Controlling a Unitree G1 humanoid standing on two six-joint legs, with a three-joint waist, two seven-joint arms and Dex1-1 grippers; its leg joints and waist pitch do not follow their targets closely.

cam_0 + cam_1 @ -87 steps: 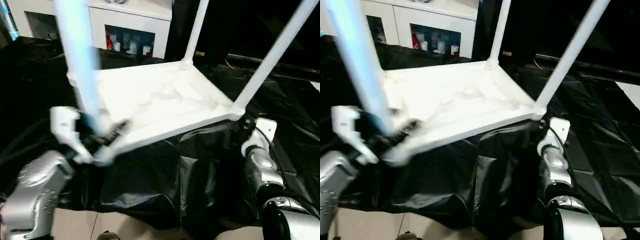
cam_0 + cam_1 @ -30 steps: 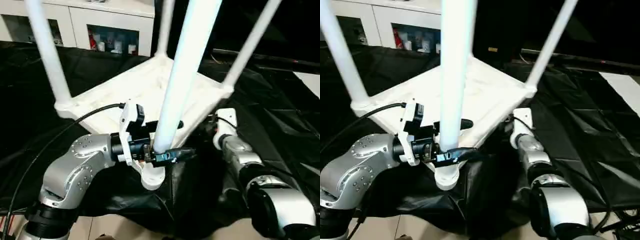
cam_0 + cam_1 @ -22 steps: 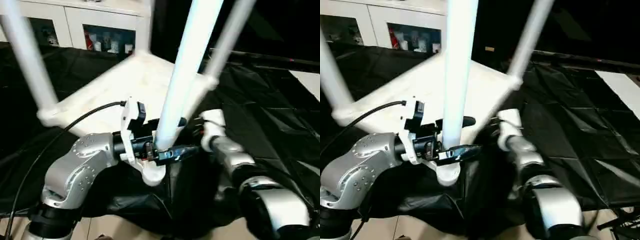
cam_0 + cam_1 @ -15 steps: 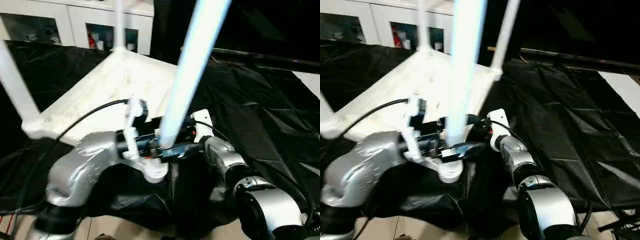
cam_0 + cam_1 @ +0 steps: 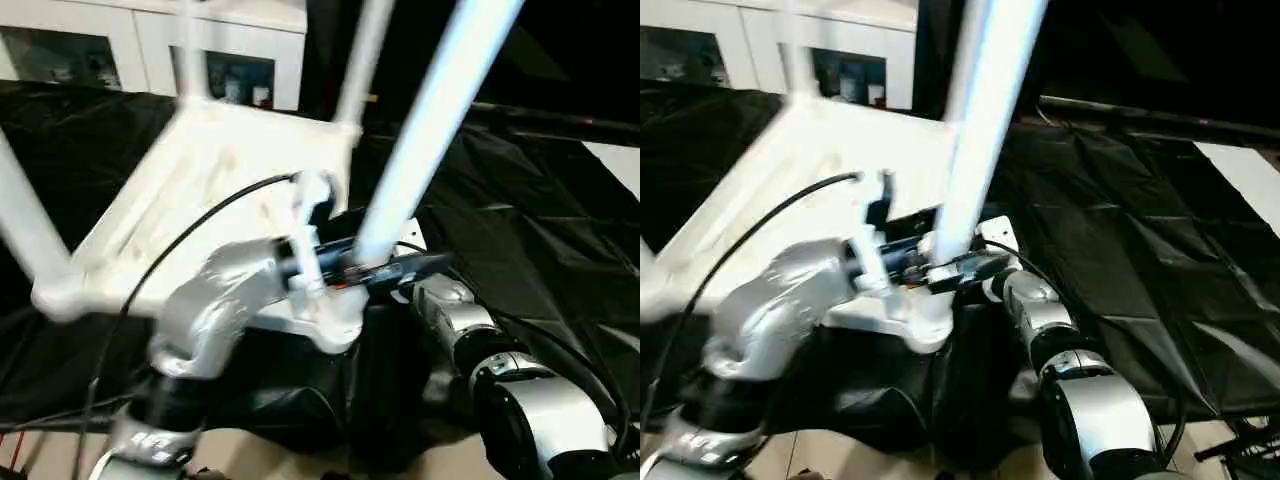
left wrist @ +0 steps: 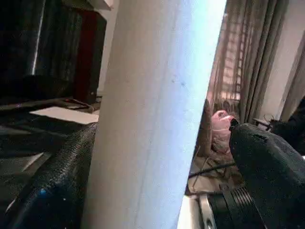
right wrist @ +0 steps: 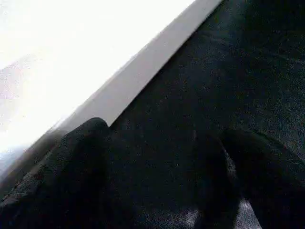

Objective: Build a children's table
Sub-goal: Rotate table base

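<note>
The children's table (image 5: 200,190) lies upside down on black sheeting, white, with its round legs pointing up. My left gripper (image 5: 385,268) straddles the nearest leg (image 5: 430,130) just above its base. In the left wrist view that leg (image 6: 152,114) stands between my two black fingers (image 6: 57,186). One finger lies against it and a narrow gap shows at the other, so the jaws stand open. My right gripper (image 7: 162,181) is open over the black sheet, close to the table's white edge (image 7: 133,86). My right forearm (image 5: 450,310) reaches in just behind the left gripper.
Black plastic sheeting (image 5: 520,210) covers the ground around the table. A white cabinet with glass doors (image 5: 240,50) stands at the back. Other legs rise at the left (image 5: 25,230) and far side (image 5: 362,50). A black cable (image 5: 180,250) loops over my left arm.
The table has swung round with my left gripper, and the near leg now leans right. My left arm has pushed forward and right. My right gripper has closed in beside the left one.
</note>
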